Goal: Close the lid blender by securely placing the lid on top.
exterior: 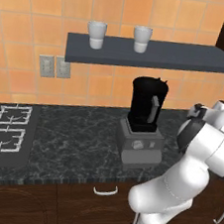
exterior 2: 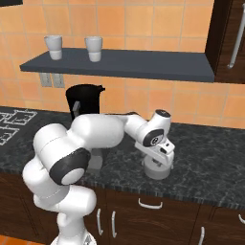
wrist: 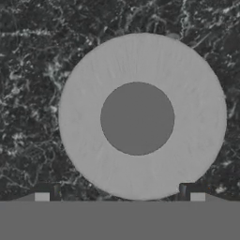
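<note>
The blender (exterior: 145,108) is a black jar with a grey side handle on a boxy grey base (exterior: 140,143), standing on the dark counter with its mouth uncovered. My arm partly hides the blender (exterior 2: 82,99) in the right base view. The lid (wrist: 140,117), a light-grey round cap with a darker knob in its middle, lies flat on the counter to the blender's right. My gripper (wrist: 119,193) hangs straight above the lid (exterior 2: 157,171), open, with its fingertips (wrist: 47,192) spread wide and nothing held.
Two white cups (exterior: 96,34) (exterior: 141,38) stand on the grey shelf (exterior: 156,55) above the blender. A stove top (exterior: 4,130) lies at the counter's left end. A dark cabinet (exterior 2: 229,38) hangs at the right.
</note>
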